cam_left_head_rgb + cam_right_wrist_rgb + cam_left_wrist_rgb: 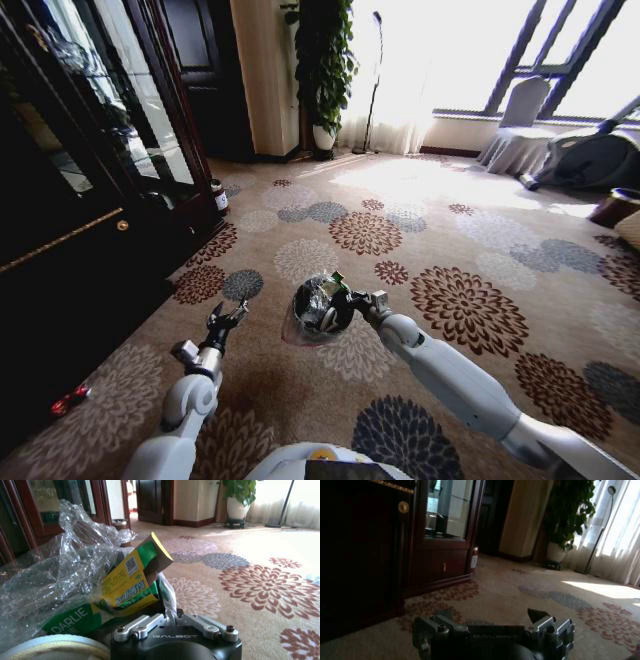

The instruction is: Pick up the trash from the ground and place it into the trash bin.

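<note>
- The right gripper [340,302] is held out above the patterned carpet [470,250], in front of the robot and off the floor.
- Its fingers are closed on a bundle of trash: a clear plastic wad [55,573] crumpled around a green and yellow wrapper [132,581] printed with "DARLIE".
- In the right wrist view the wrapper's folded end sticks up past the plastic, just above the gripper body.
- In the head view the same bundle [318,305] shows as a shiny crinkled lump at the end of the right arm.
- The left gripper [224,322] hangs lower, near the dark wooden cabinet [70,230]; its fingers [540,615] are spread apart with nothing between them.
- A tiny red piece [68,402] lies on the carpet by the cabinet's base, outside the left arm.
- A potted plant [325,70] stands by the far wall, well apart from both arms.
</note>
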